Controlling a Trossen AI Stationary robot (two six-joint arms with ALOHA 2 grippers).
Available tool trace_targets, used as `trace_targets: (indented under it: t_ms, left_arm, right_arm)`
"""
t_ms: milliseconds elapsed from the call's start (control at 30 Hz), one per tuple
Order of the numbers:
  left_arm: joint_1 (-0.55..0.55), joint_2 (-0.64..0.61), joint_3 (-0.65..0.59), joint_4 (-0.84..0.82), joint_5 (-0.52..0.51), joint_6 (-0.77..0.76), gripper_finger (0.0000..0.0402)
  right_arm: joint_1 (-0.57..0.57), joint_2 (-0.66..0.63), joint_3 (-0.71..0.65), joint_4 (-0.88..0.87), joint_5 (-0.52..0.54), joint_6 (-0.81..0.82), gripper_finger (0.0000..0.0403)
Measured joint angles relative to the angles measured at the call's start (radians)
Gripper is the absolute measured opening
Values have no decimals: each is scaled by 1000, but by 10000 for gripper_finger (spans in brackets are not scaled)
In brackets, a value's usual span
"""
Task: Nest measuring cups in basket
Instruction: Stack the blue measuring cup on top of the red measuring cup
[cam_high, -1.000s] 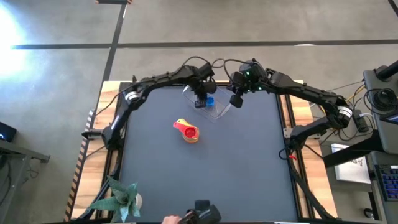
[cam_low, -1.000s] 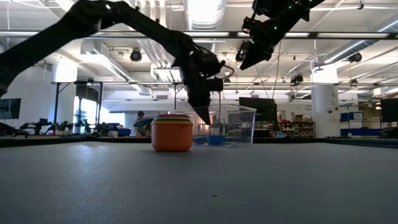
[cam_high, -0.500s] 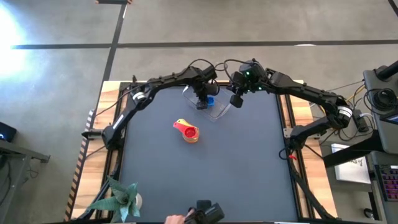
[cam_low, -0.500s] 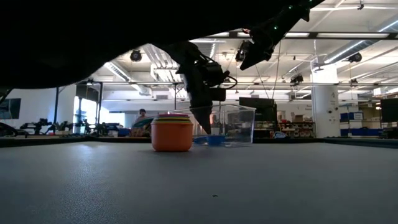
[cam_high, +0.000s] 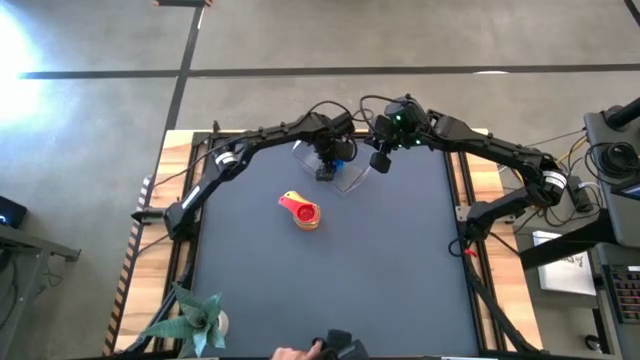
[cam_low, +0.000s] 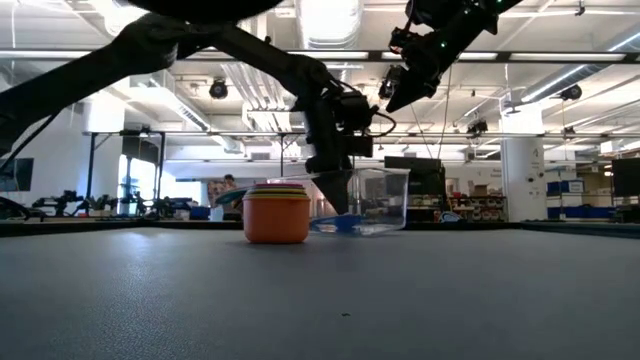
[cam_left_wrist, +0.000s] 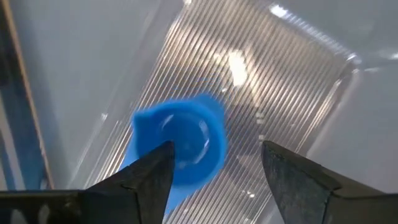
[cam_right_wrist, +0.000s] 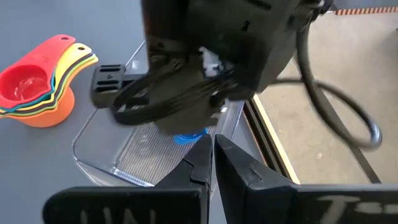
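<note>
- Left gripper (cam_left_wrist: 214, 165) is hovering over the basket (cam_high: 352, 178), jaws parted, gripping nothing.
- Blue cup (cam_left_wrist: 180, 140) is lying in the basket.
- Right gripper (cam_right_wrist: 213, 163) is waiting closed, empty.
- Cup stack (cam_high: 301, 210) is sitting beside the basket.

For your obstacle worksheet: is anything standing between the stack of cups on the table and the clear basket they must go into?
Nothing rests on the table between the cup stack and basket, but the left gripper hangs over the basket's opening.

Bright ceiling lights (cam_low: 330, 18), backlit dark arms, glare on ribbed plastic.
</note>
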Motion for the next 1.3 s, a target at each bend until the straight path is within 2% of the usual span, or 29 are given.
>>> trace_targets:
  t_ms: [267, 500, 733, 833, 1000, 1167, 1300]
  left_arm:
    - [-8, 13, 3, 7, -16, 0, 196]
    - [-3, 54, 4, -10, 3, -20, 158]
    - [12, 56, 28, -9, -5, -89, 73]
    - [23, 59, 32, 6, 43, -134, 59]
    - [22, 62, 90, -55, 17, -132, 9]
    - [22, 62, 193, -152, 10, -133, 1]
    - [11, 21, 164, -177, 2, -138, 0]
  right_arm:
    - [0, 0, 0, 0, 0, -6, 9]
    - [0, 0, 0, 0, 0, -6, 9]
    - [0, 0, 0, 0, 0, -6, 9]
    - [0, 0, 0, 0, 0, -6, 9]
    - [0, 0, 0, 0, 0, 4, 9]
    - [0, 0, 0, -7, 0, 5, 9]
    - [0, 0, 0, -7, 0, 3, 9]
